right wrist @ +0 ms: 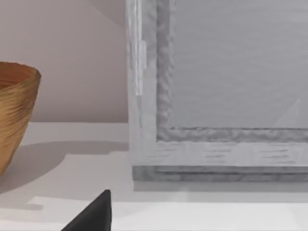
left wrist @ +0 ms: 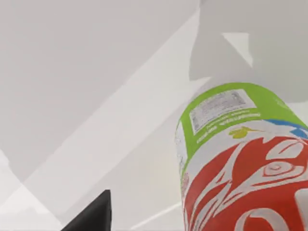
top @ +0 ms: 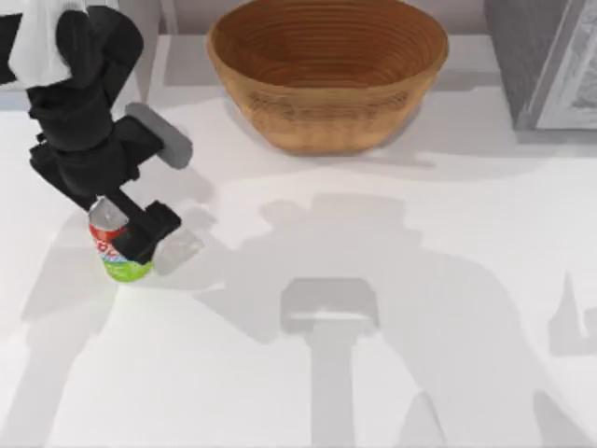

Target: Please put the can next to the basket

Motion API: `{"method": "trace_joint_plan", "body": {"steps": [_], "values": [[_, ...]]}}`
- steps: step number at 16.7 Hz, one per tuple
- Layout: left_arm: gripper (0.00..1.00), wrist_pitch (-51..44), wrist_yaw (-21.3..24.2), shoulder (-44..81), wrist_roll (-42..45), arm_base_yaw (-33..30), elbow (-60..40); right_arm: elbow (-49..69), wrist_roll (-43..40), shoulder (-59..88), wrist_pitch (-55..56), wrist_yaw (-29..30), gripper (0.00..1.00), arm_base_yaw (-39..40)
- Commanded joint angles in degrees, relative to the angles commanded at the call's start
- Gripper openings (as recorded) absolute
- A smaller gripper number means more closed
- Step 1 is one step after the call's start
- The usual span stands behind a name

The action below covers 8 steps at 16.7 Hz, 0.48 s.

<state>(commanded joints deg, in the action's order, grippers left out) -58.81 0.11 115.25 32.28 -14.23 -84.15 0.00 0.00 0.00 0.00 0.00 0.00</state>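
Currently, the left arm's claw (top: 140, 238) sits at the left side of the white surface (top: 420, 308), its dark fingers (top: 154, 229) open at the small drink can (top: 119, 247) with silver top, red band and lime-green lower part. The can appears upright, on the surface. The left wrist view shows the can (left wrist: 240, 159) close up against the claw. The large round woven wicker basket (top: 326, 70), tan-brown, stands at the far centre, well apart from the can. A grey framed box (top: 550, 61) occupies the far right corner. The right arm's claw state cannot be told. Judged step: grasp not yet made, transport pending. The next move calls for lining up and closing the fingers on the can, then carrying it toward the basket and setting it upright just beside the rim, without touching.
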Motion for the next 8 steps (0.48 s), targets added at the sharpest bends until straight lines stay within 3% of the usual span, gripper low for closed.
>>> {"method": "trace_joint_plan", "body": {"steps": [4,8], "values": [[1.00,0.7,0.0,0.3,0.0,0.0,0.6,0.0,0.0,0.0,0.0,0.0,1.00,0.0],[0.70,0.7,0.0,0.3,0.0,0.0,0.6,0.0,0.0,0.0,0.0,0.0,1.00,0.0]]}}
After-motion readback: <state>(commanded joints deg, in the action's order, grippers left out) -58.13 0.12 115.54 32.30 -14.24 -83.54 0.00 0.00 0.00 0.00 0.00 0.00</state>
